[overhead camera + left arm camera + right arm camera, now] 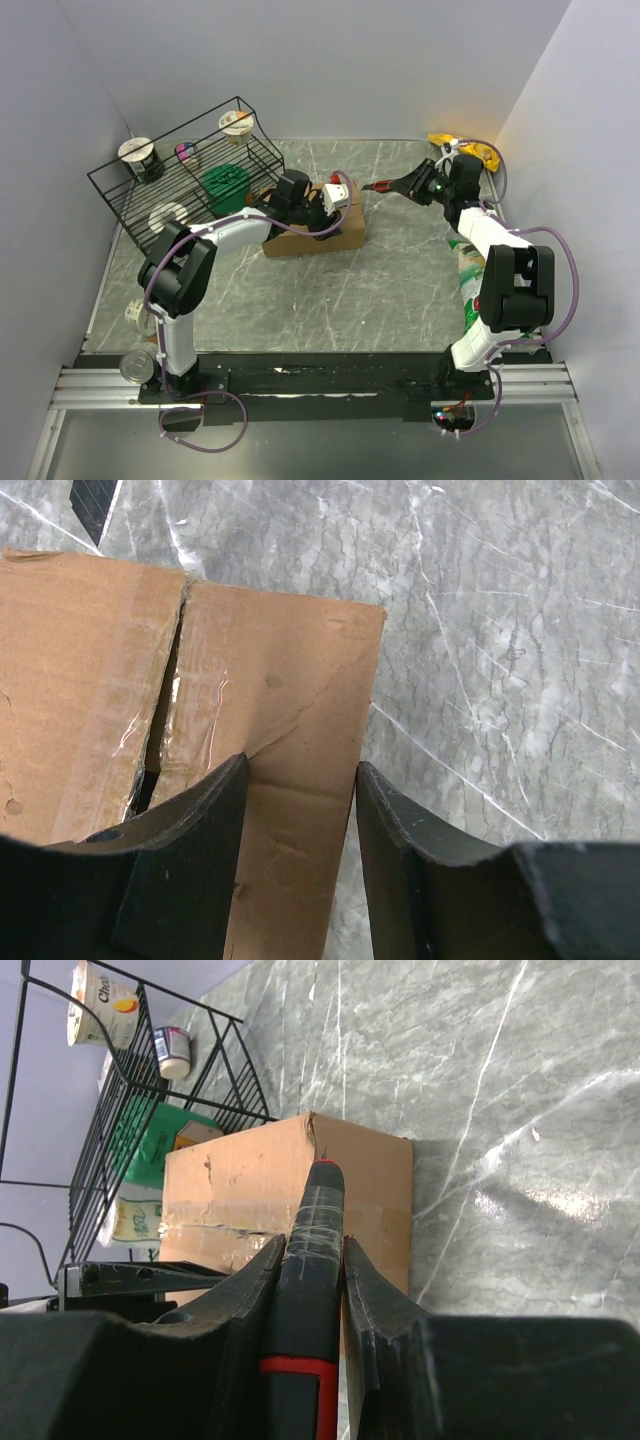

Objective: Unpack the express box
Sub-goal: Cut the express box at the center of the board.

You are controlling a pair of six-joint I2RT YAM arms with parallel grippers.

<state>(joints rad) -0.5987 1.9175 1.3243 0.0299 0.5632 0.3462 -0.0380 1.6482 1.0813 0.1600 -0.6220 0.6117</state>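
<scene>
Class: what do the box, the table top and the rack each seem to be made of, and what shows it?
Box: brown cardboard, matt, with creases and a split seam; shiny clear tape runs along it. Table top: grey with white veins and a faint gloss, so marble or a printed imitation. Rack: thin black wire, probably coated metal.

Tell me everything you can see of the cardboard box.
The express box is a plain brown cardboard carton lying flat on the marbled table, just right of the black wire rack. Its top flaps lie shut; clear tape runs along the centre seam, which gapes dark along part of its length. The left gripper hangs open over one top corner; whether it touches is unclear.
</scene>
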